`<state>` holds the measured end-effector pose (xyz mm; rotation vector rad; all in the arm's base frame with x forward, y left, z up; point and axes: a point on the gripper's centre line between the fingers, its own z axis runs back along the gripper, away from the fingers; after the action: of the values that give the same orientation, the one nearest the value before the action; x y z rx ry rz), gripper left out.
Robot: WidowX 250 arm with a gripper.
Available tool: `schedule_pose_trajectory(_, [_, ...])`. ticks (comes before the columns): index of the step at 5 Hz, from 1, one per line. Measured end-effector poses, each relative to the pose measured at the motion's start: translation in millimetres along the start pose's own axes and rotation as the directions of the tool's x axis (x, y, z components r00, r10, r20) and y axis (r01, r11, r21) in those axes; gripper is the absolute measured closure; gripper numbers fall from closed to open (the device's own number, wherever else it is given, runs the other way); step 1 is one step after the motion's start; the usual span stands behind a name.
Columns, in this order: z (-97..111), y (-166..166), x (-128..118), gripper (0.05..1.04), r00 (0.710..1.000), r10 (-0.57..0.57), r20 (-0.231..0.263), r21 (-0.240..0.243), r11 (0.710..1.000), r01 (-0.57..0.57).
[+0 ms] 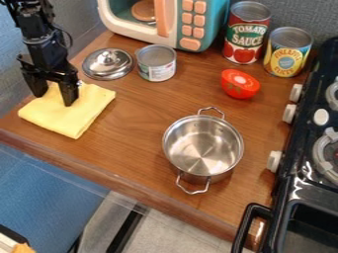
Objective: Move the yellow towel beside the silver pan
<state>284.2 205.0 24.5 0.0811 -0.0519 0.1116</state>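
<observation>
Grasp step: gripper (54, 95) spread wide, empty, at yellow towel (66, 116), counter (135, 143) left corner. Next: close, pinch cloth.

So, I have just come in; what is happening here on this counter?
A black robot arm has its open claw down at the folded yellow towel, near the metal lid. The towel is not yet beside the silver pan, which stands across the counter, closer to the stove.
</observation>
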Motion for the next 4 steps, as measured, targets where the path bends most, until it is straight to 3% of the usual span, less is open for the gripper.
schedule_pose_trajectory(1, [2.3,-11.3,-7.0,0.083,1.0,-0.01,0.003,0.011,1.0,0.01])
schedule_pose_trajectory(4, [17.8,-85.9,-30.1,0.084,1.0,0.003,-0.025,-0.06,0.998,-0.004])
